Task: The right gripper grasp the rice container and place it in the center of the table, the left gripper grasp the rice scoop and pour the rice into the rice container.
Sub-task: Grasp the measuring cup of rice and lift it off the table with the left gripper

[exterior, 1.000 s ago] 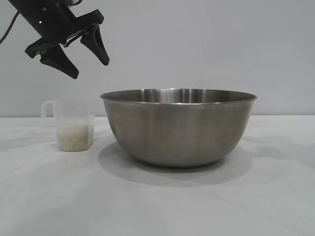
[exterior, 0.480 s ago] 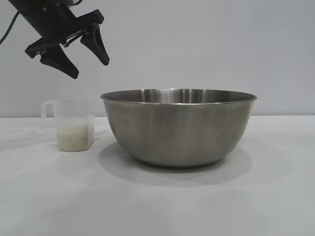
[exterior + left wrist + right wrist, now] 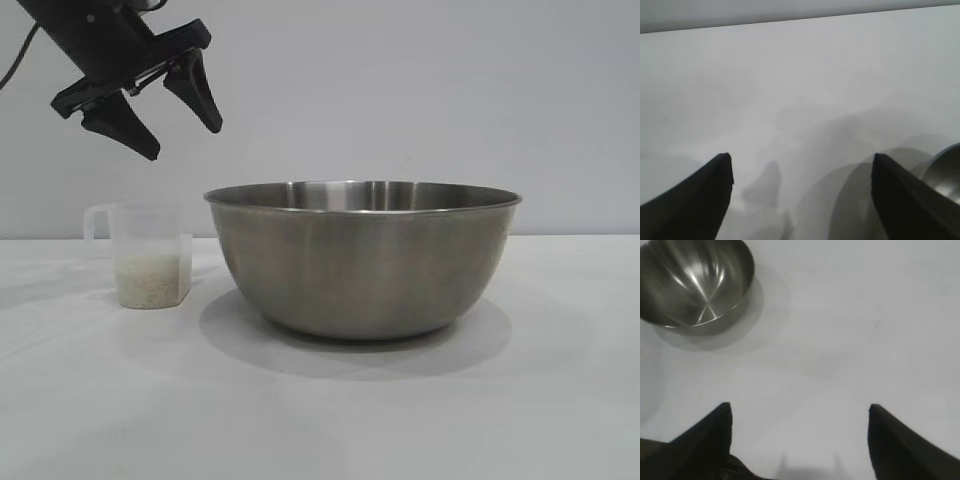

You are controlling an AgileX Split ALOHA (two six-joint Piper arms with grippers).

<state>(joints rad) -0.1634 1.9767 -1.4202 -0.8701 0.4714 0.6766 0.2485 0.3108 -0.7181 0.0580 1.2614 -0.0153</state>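
The rice container (image 3: 362, 260), a large steel bowl, stands in the middle of the white table (image 3: 560, 400); the right wrist view looks into its inside (image 3: 695, 280), where no grains show. To its left stands the rice scoop (image 3: 150, 255), a clear cup with its handle turned away from the bowl and rice (image 3: 152, 280) in its bottom. My left gripper (image 3: 184, 142) hangs open and empty above the scoop, well clear of it. In the left wrist view its open jaws (image 3: 802, 157) frame bare table, with the bowl's edge (image 3: 947, 170) beside one finger. My right gripper (image 3: 800, 406) is open and empty over bare table, away from the bowl; the exterior view does not show it.
A plain grey wall (image 3: 420, 100) rises behind the table. Bare white surface lies in front of the bowl and to its right. The shadows of the bowl and of my arms fall on the table around it.
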